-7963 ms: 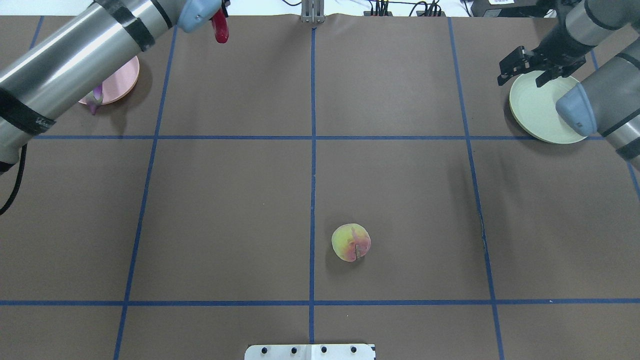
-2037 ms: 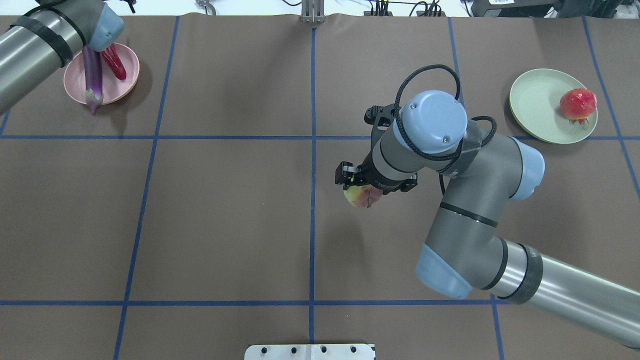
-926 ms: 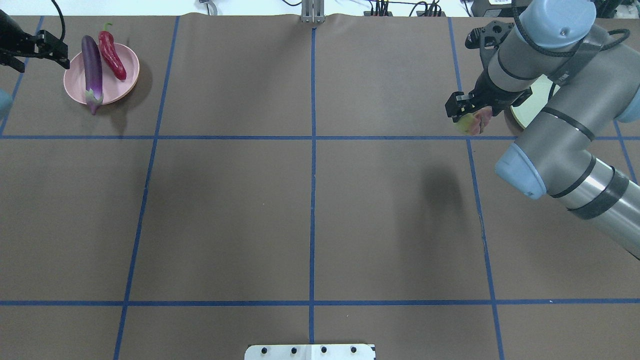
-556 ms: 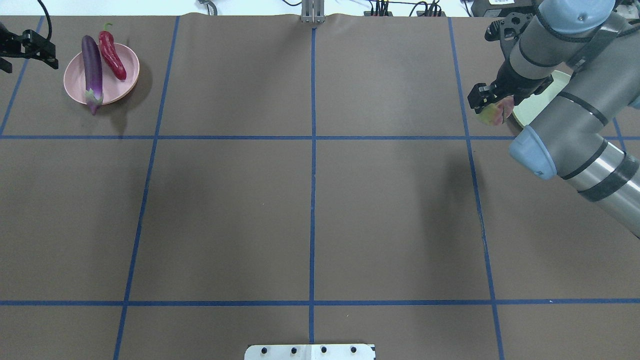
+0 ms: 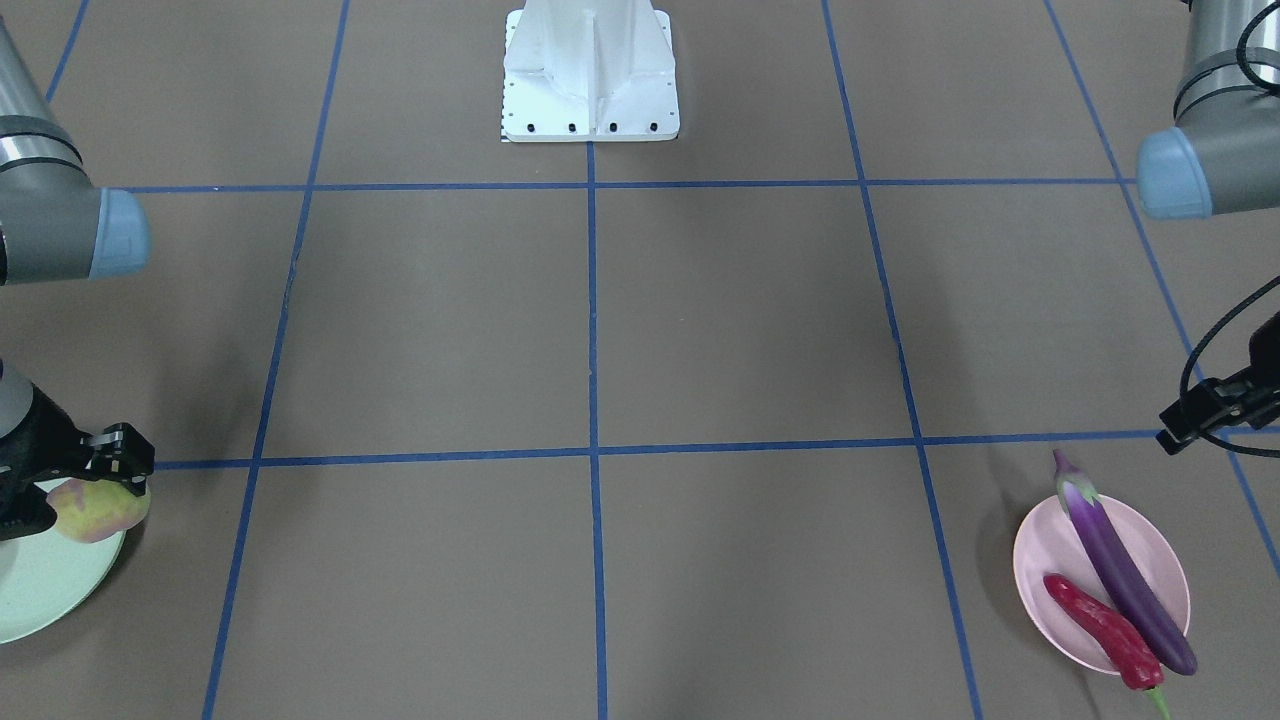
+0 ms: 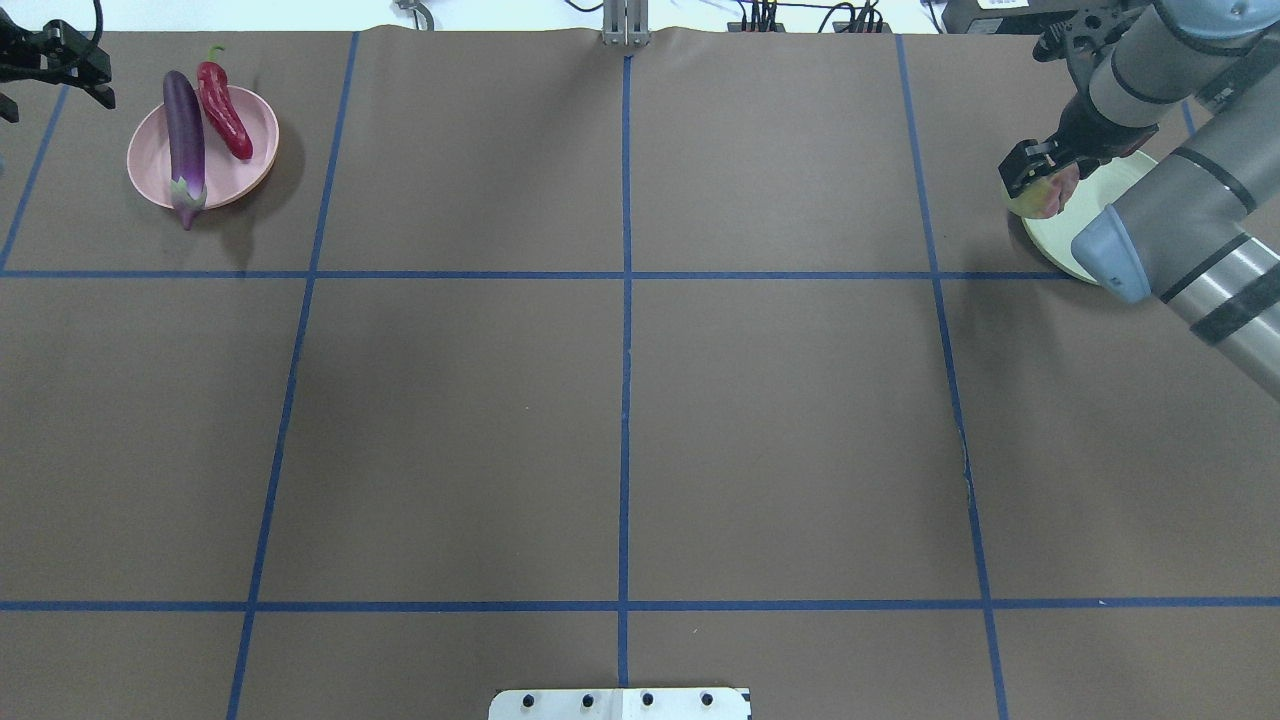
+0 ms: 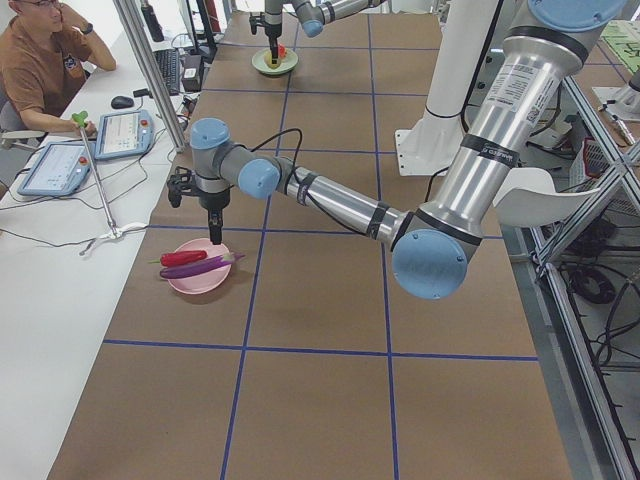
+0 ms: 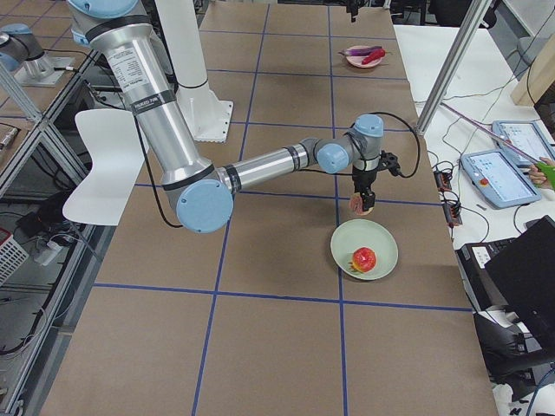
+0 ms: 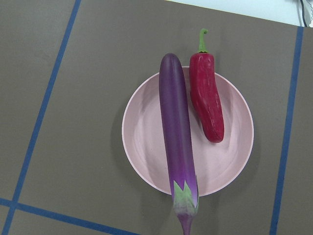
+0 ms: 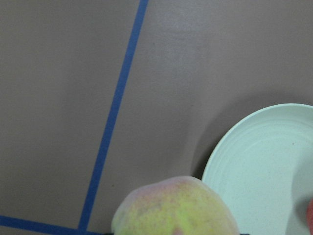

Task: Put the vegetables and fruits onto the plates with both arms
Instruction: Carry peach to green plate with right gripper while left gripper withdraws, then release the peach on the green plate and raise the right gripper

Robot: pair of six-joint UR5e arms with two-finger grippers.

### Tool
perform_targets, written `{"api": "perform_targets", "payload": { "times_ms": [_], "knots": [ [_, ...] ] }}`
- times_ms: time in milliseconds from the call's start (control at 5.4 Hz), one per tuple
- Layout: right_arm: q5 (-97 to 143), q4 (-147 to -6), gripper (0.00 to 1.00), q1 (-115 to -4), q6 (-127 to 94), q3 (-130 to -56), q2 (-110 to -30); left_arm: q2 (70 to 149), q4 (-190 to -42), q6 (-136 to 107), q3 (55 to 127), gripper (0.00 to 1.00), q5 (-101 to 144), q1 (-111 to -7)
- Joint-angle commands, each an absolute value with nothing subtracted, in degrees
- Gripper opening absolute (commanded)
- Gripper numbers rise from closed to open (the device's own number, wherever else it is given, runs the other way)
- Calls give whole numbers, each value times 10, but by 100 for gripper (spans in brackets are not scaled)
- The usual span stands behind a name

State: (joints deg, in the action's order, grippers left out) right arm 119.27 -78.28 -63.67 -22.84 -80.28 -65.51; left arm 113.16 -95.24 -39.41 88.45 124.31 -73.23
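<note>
Robotics lab. Two industrial arms over table: left arm (image 7: 500, 120), right arm (image 8: 147, 95). White pedestal (image 5: 590, 70) with bolt holes at table edge. Table top wrapped in brown paper (image 6: 450, 420), marked with blue tape grid (image 6: 625, 400). Aluminium frame posts (image 7: 150, 70) beside rig. Operator (image 7: 35, 60) seated at white side bench (image 7: 50, 300) with teach pendants (image 7: 125, 133), keyboard (image 7: 168, 68), mouse (image 7: 122, 102). Cables (image 6: 860, 20) along far edge.

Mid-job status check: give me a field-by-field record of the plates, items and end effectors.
pink plate: holds eggplant and chili, both overhanging the rim
green plate: holds tomato
peach: in the air at the green plate's edge, not released
right end effector: shut on peach
left end effector: open, empty, beside pink plate
left to place: peach
</note>
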Motion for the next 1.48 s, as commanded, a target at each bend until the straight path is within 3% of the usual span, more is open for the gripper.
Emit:
{"api": "perform_targets", "payload": {
  "times_ms": [0, 370, 556, 741, 1111, 1296],
  "knots": [
    [1219, -772, 0, -672, -160, -760, -661, 1121, -950, -301, 885, 100, 1244, -754],
    [1218, -773, 0, -671, -161, -742, -662, 1120, -951, -301, 884, 100, 1241, -755],
    [1218, -773, 85, -666, -164, -734, -658, 1117, -950, -301, 884, 100, 1241, -755],
    [1220, -773, 100, -668, -167, -739, -656, 1113, -951, -301, 882, 100, 1238, -753],
    [1271, -812, 100, -706, -168, -800, -672, 1095, -958, -300, 884, 100, 1239, -753],
    [1273, -845, 100, -717, -168, -879, -712, 1087, -958, -297, 890, 100, 1243, -757]
  ]
}}
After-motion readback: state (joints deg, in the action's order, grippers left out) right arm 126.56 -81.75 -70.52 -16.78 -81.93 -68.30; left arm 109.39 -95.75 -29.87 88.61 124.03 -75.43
